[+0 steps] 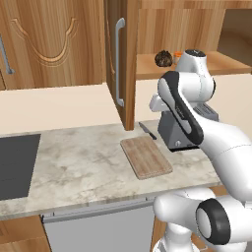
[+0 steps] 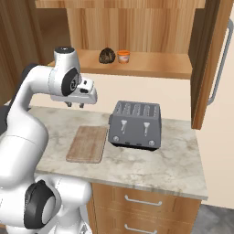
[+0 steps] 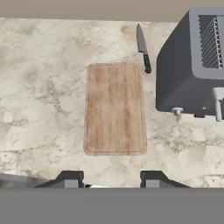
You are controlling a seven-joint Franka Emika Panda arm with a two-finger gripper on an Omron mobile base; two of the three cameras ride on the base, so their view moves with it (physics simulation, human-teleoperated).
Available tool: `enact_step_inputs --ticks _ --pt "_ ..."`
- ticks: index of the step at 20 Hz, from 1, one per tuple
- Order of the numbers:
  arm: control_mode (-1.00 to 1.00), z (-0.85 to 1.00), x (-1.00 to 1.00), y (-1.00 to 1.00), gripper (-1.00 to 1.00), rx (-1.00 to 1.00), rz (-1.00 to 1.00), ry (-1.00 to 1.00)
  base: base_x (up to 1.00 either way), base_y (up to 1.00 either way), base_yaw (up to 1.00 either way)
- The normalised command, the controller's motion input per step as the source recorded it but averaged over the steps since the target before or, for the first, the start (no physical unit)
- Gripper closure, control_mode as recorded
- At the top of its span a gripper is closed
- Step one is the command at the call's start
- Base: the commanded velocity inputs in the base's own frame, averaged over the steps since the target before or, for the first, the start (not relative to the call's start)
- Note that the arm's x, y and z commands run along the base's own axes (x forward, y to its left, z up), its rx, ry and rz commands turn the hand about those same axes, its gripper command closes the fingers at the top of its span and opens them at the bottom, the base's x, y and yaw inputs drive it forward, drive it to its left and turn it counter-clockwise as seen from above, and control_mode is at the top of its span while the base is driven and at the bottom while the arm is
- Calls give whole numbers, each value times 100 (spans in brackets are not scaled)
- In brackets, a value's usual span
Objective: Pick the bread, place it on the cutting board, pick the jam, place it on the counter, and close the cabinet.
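Observation:
The dark lumpy bread (image 1: 163, 58) (image 2: 107, 55) sits on the shelf of the open cabinet (image 1: 117, 64), with the small orange jam jar (image 2: 123, 56) (image 1: 177, 57) right beside it. Below, the wooden cutting board (image 1: 145, 156) (image 2: 87, 143) (image 3: 115, 108) lies bare on the marbled counter (image 1: 78, 167). My gripper (image 2: 75, 105) (image 3: 111, 180) hangs above the board's near end, pointing down, open and holding nothing. It is well below and in front of the shelf.
A grey toaster (image 2: 135, 124) (image 3: 192, 65) stands right of the board. A knife (image 3: 143, 48) (image 1: 147, 130) lies behind the board by the wall. The open cabinet door (image 1: 118, 59) (image 2: 215, 64) juts out over the counter. A dark cooktop (image 1: 17, 165) is at the left.

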Motion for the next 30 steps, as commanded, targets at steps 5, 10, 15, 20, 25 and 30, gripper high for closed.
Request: enact_step_inputs --ticks 5,10,15,20,25,30 --pt "-100 0 0 -10 -100 0 0 0 0 0 0" --pt "-100 3 -8 -33 -100 0 0 0 0 0 0" --pt "-100 7 -4 -44 -100 0 0 0 0 0 0" --pt "-100 8 -2 -45 -100 0 0 -1 0 0 0" --pt "-100 3 0 -35 -100 0 0 0 0 0 0" --pt "-100 10 0 -28 -100 0 0 -3 0 0 0"
